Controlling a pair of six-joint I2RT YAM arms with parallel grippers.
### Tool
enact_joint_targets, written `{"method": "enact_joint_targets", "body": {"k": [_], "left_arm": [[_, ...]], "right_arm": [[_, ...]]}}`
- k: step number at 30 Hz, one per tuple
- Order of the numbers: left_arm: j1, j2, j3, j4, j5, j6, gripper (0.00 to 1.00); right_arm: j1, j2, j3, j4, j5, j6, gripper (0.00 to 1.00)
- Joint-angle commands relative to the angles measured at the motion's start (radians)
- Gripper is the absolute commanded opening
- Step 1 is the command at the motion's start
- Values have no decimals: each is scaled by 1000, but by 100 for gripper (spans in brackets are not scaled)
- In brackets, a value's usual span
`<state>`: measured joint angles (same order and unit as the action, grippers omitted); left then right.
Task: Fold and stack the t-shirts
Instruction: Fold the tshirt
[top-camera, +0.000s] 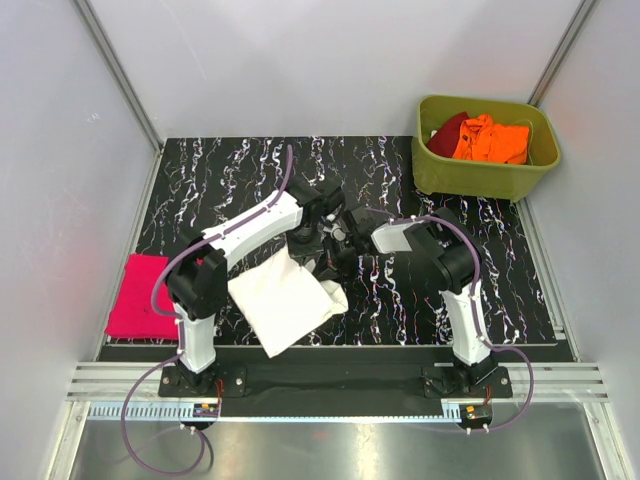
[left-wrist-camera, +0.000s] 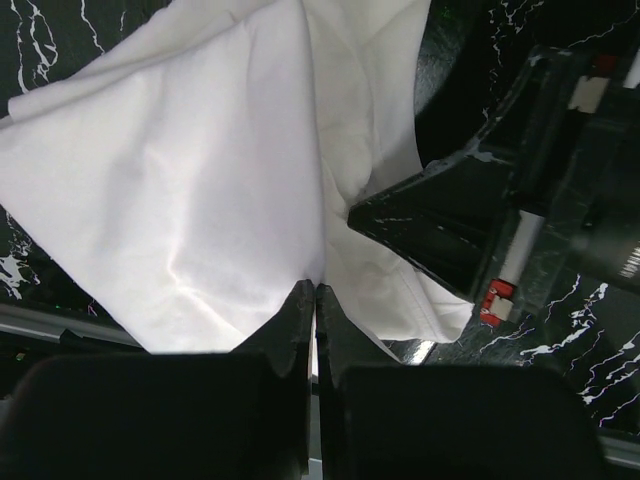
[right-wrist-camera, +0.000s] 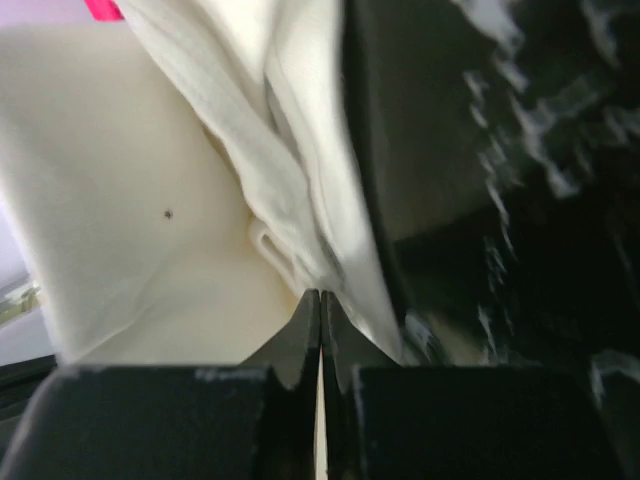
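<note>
1. The left gripper and right gripper each pinch the white t-shirt, which hangs bunched over the front of the table.
2. Draw the two pinches apart evenly (the cloth is creased between them), so it lays flat.
3. Stack it on the magenta t-shirt, at the left.

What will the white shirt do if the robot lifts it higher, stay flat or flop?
Probably flop. The white t-shirt sags in loose folds from where the left gripper and right gripper pinch it, so it looks soft, not stiff. It seems light too, since two small pinches of cloth hold that end up.
</note>
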<state>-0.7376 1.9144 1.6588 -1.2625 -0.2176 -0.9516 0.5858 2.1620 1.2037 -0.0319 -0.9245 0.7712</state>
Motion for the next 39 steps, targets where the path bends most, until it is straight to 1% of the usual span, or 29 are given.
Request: {"method": "enact_joint_targets", "body": {"k": [1, 4, 5, 8, 11, 22, 26, 33, 37, 39], "left_arm": [[9, -57, 18, 9, -29, 28, 0], [12, -54, 41, 11, -31, 40, 0], [14, -55, 48, 8, -31, 43, 0], [14, -49, 67, 6, -31, 50, 0], [14, -41, 85, 8, -28, 50, 0], [17, 11, 134, 3, -31, 71, 0], [17, 25, 108, 15, -35, 85, 0], [17, 15, 41, 54, -25, 94, 0], [17, 18, 38, 55, -32, 103, 0], [17, 14, 32, 60, -35, 105, 0]], "right_arm": [[32, 31, 28, 23, 26, 7, 0], [40, 39, 25, -9, 82, -18, 0], [42, 39, 26, -48, 117, -29, 0], [49, 33, 30, -92, 168, -61, 0], [51, 19, 16, -105, 209, -64, 0], [51, 9, 13, -105, 205, -52, 0], [51, -8, 13, -92, 193, -39, 0], [51, -67, 48, -152, 230, -59, 0], [45, -105, 74, -172, 211, -30, 2], [42, -111, 106, -215, 226, -38, 4]]}}
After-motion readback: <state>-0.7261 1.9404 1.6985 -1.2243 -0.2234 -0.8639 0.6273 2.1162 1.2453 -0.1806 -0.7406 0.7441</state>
